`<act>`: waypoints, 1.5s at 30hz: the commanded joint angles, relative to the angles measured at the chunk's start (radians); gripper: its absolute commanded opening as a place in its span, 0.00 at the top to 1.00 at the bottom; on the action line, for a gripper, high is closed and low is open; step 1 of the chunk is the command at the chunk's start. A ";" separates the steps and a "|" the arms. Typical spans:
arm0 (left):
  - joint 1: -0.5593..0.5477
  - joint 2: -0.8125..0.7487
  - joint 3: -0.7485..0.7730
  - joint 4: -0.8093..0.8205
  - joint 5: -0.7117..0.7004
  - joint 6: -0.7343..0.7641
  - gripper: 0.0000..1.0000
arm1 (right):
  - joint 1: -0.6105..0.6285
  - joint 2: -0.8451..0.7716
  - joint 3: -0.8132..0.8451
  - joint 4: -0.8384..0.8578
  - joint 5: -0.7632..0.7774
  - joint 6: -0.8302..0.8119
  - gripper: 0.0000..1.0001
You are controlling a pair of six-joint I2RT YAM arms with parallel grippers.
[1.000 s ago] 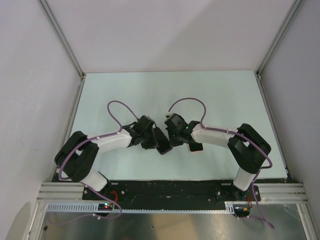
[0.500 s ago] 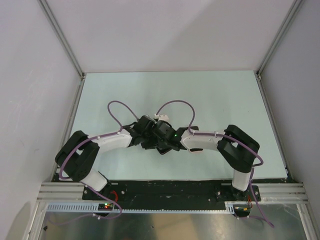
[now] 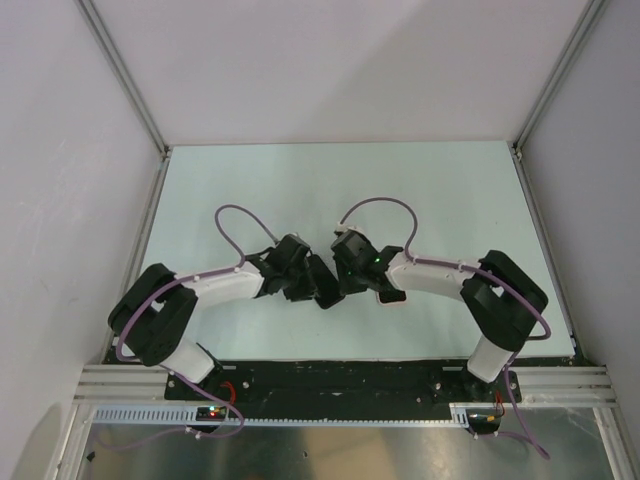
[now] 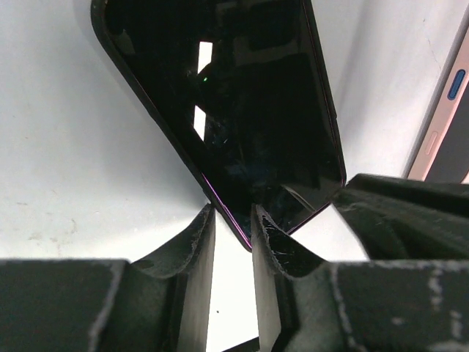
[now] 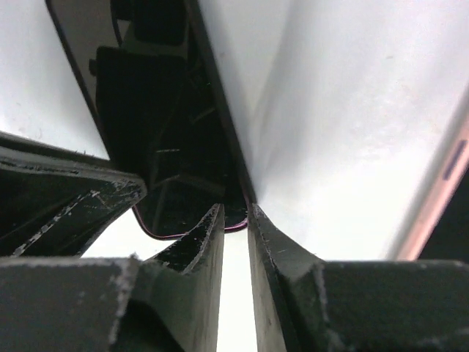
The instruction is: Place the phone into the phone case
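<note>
Tabletop [image 3: 400, 190] pale green, white walls [image 3: 330, 70] around — left claw [image 4: 233, 214] pinches phone [image 4: 242, 110]; right claw [image 5: 234, 214] straddles its edge — grip unclear.

2 robot arms, the left arm [image 3: 228, 285] and the right arm [image 3: 432, 272], each have a white tube-shaped forearm and bulky black joint housings. A thin purple cable [image 3: 232, 212] arcs off each wrist and runs down the arm to its base. A small green light [image 3: 376, 262] glows on the right wrist. The wedge-shaped black fingers [image 4: 192, 249] are scuffed with pale scratches.
</note>
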 commanded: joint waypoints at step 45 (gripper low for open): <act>0.028 0.152 0.094 -0.110 -0.177 0.048 0.94 | 0.030 -0.044 -0.159 0.115 -0.198 0.071 0.87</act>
